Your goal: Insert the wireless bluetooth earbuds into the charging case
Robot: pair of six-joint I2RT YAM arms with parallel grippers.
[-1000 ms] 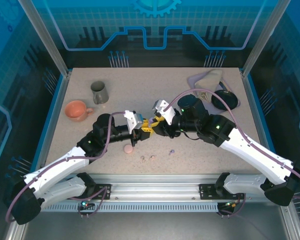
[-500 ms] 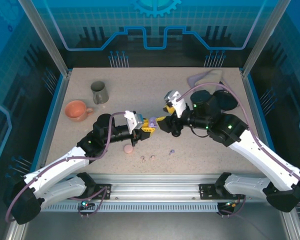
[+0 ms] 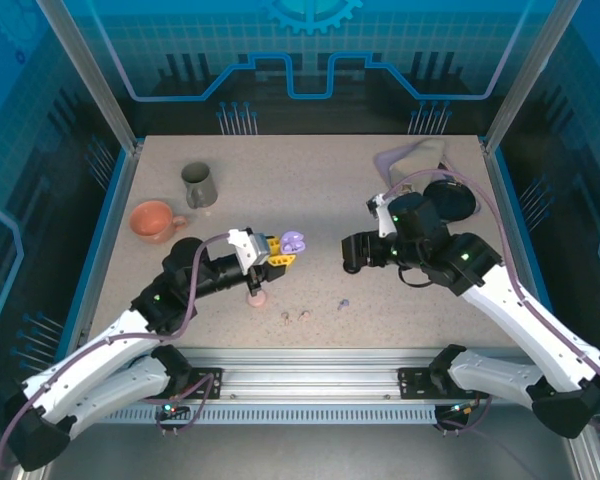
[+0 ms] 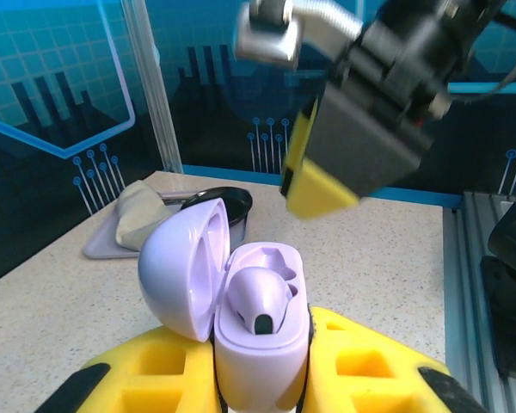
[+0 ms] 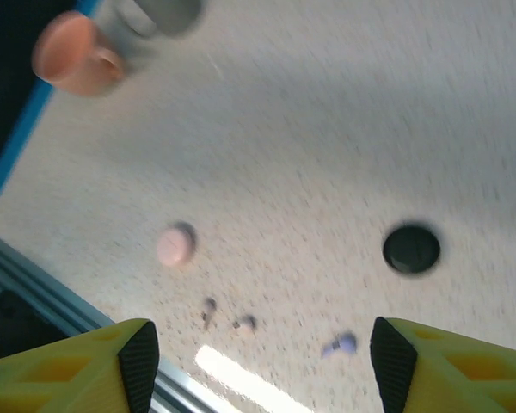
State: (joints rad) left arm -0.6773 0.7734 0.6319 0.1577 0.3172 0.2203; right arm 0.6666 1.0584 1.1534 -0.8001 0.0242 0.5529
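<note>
My left gripper (image 3: 283,250) (image 4: 258,383) is shut on an open lavender charging case (image 3: 295,242) (image 4: 258,340), held upright with its lid (image 4: 176,267) swung to the left. One lavender earbud (image 4: 258,299) sits in the case. My right gripper (image 3: 350,256) (image 5: 256,361) hovers open and empty to the right of the case, apart from it. Below it on the table lie a loose lavender earbud (image 3: 342,302) (image 5: 340,345), two small beige buds (image 3: 286,316) (image 3: 304,314) (image 5: 208,308), a shut pink case (image 3: 256,297) (image 5: 175,245) and a black case (image 5: 411,249).
A salmon cup (image 3: 152,220) and a grey mug (image 3: 198,184) stand at the back left. A lavender tray (image 3: 388,160) with a cloth and a black dish (image 3: 450,198) sits at the back right. The metal rail (image 3: 310,358) runs along the near edge.
The two grippers were together at the case in the middle. The right gripper has pulled away to the right, and the left arm has drawn back left with the open case.
</note>
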